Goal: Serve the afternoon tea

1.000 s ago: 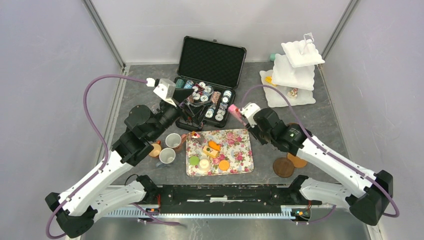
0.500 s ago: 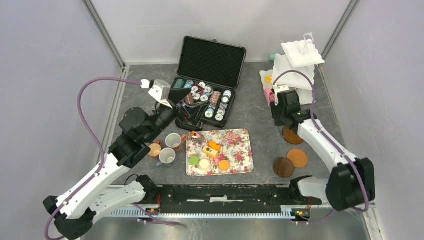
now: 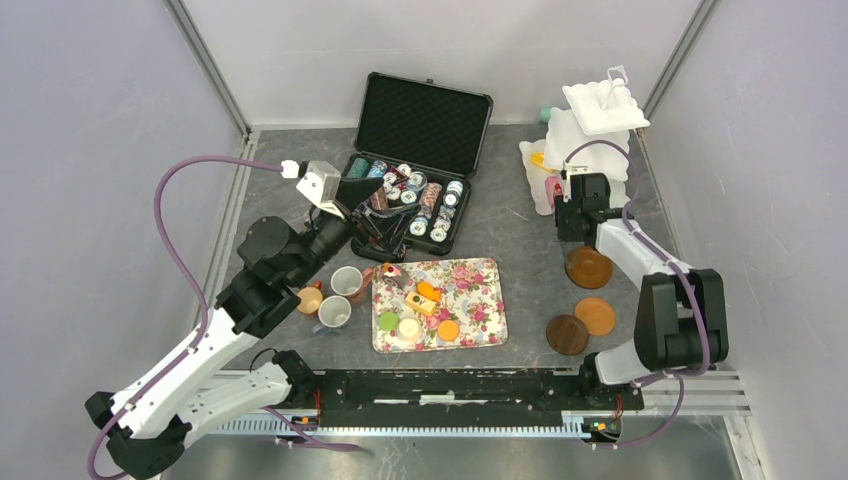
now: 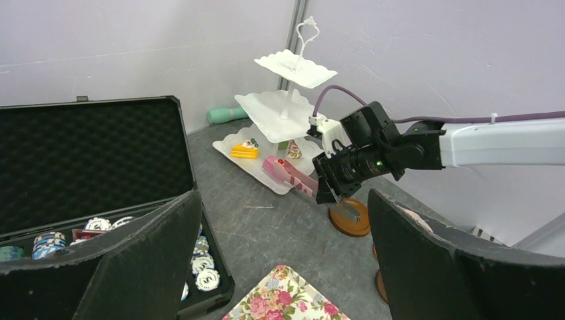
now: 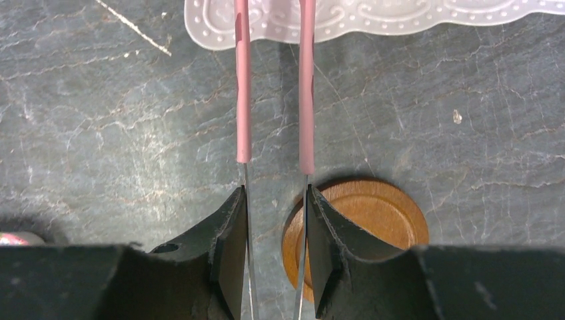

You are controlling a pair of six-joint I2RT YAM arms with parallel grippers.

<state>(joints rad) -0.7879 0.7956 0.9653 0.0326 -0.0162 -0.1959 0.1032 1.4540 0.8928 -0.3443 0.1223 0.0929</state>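
2 cakes (image 4: pixel 244 151) on the stand (image 3: pixel 600 112); the rest on the tray (image 3: pixel 482 292), 3 mugs (image 3: pixel 346 281) beside it. Right gripper (image 5: pixel 274 200) clamps tongs (image 5: pixel 306 100), narrow, load unclear. Left gripper (image 4: pixel 283 200) wide, empty.

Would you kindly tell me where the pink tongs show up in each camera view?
Top external: pink tongs, upper right, beside the white stand.
Left wrist: pink tongs, centre.
Right wrist: pink tongs, top centre, two arms.
Shared landmark: wooden coaster below them.
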